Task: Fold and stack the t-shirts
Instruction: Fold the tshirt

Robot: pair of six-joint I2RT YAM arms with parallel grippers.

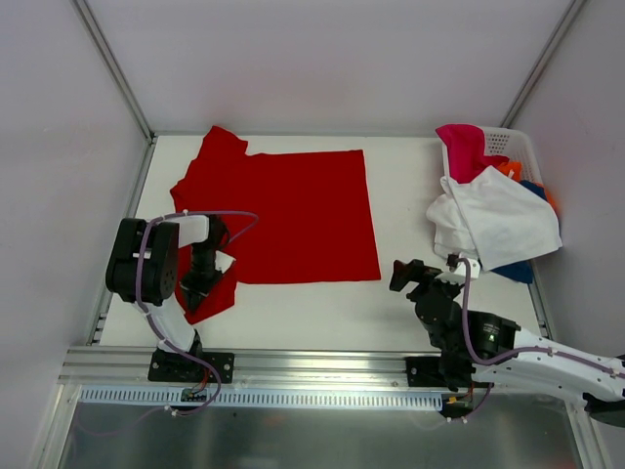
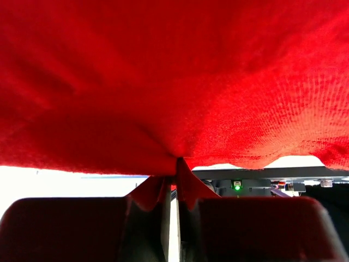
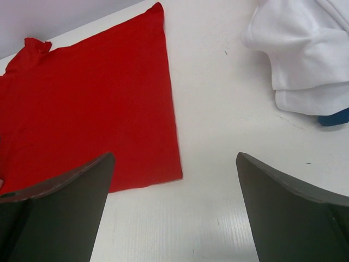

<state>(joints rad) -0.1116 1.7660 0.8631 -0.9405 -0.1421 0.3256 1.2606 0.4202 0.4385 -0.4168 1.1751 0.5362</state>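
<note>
Left fingers (image 2: 82, 229) are clenched on the near-left edge of the red t-shirt (image 1: 293, 210), which lies spread flat on the table's (image 1: 410, 195) left half. Right fingers (image 3: 54, 207) hang wide apart and empty by the near edge. The white t-shirt (image 1: 498, 220) and others spill from the basket (image 1: 522, 140) in the far right corner. Folding looks barely begun, and nothing is stacked.
</note>
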